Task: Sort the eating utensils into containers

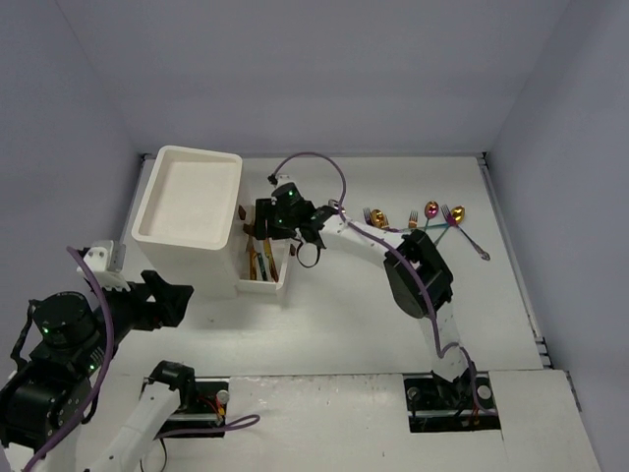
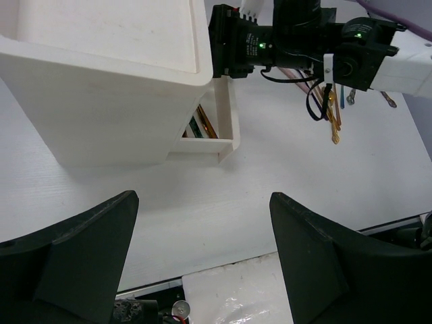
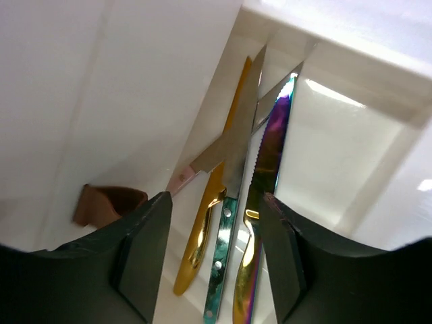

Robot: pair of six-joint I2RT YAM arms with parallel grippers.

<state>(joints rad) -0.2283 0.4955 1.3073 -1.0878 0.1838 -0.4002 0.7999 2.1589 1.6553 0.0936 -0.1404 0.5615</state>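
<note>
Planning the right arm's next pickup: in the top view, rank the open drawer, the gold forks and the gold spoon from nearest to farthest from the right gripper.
1. open drawer, directly beneath the right gripper.
2. gold forks, out to its right.
3. gold spoon, farthest right.

We get top external high above, from behind, looking down on whole table (image 1: 344,315). Left wrist faces forward, mid-distance, toward drawer unit (image 2: 101,121). Right wrist sits close, peering into open drawer (image 3: 337,135); all three share it.
</note>
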